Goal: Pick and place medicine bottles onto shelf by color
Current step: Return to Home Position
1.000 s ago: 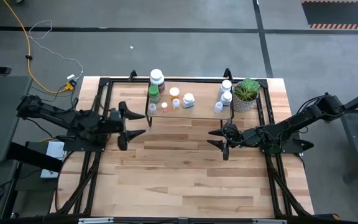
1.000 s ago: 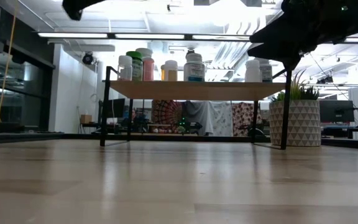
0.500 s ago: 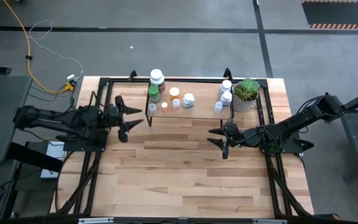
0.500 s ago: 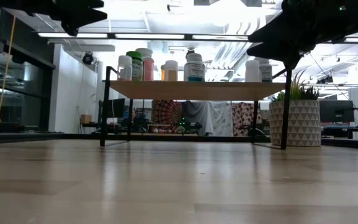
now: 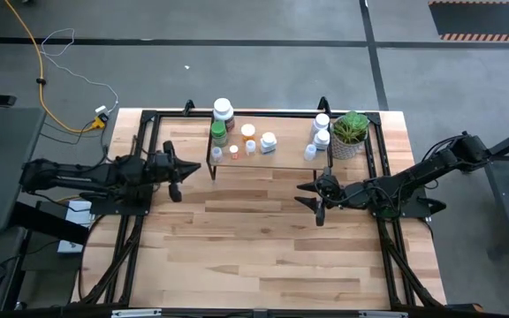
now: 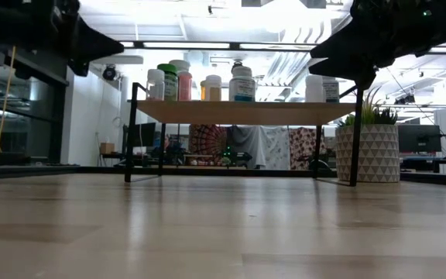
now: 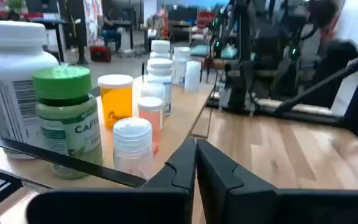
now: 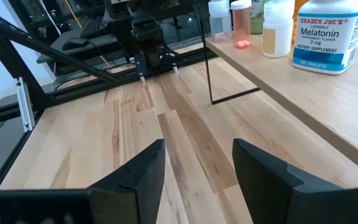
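Several medicine bottles stand upright on the shelf (image 5: 272, 157), a light-wood board on thin black legs at the table's far middle. Among them are a big white bottle (image 7: 8, 81), a green one (image 7: 67, 118), an orange one (image 7: 115, 99) and a white Melatonin bottle (image 8: 325, 34). My left gripper (image 5: 188, 168) hovers shut and empty off the shelf's left end, pointing level at it. My right gripper (image 5: 303, 195) hangs open and empty in front of the shelf's right end; its fingers frame bare tabletop in the right wrist view.
A potted green plant (image 5: 350, 132) in a patterned white pot stands on the table beside the shelf's right end. Black frame rails (image 5: 140, 141) run along the table's left, right and far sides. The wide wooden tabletop (image 5: 263, 247) stretches in front of the shelf.
My left gripper has shut its fingers on nothing, drawn back toward the table's left edge and sunk lower. The right arm and the bottles have kept still.
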### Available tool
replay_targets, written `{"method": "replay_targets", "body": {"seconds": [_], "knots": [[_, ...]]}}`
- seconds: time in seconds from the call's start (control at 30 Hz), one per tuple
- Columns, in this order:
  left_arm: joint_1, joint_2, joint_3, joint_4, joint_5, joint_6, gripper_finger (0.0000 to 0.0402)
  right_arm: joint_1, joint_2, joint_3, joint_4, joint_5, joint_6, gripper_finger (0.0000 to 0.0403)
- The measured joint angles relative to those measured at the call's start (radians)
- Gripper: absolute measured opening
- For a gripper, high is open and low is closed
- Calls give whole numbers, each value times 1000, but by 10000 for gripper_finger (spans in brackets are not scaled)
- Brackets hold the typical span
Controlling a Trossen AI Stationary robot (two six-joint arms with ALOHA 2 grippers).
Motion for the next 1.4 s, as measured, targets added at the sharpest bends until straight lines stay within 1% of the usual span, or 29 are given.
{"method": "replay_targets", "body": {"seconds": [0.17, 0.3, 0.43, 0.53, 0.7, 0.8, 1.1, 1.33, 1.4], "knots": [[0, -150, -32, -12, 8, -5, 1, 0, 0, 0, 1, 0, 2, 179], [-1, -271, -32, -122, 28, -26, 1, 0, 0, 0, 1, 0, 5, 179], [-4, -366, -36, -216, 62, -70, 0, 0, 0, 0, 1, 0, 23, 179], [-4, -414, -82, -195, 78, -84, 0, 0, 0, 0, 1, -1, 29, 179], [-4, -408, -217, -6, 76, -97, 0, 0, 0, 0, 4, -2, 46, 179], [-3, -405, -214, -15, 63, -111, 0, 0, 0, 0, 10, -3, 46, 179], [-9, -409, -213, -43, 103, -121, 0, 0, 0, 0, 11, -2, 46, 179], [-9, -409, -213, -93, 80, -127, 0, 0, 0, 0, 11, -2, 49, 179], [-9, -408, -213, -92, 104, -137, 0, 0, 0, 0, 11, -2, 53, 179]]}}
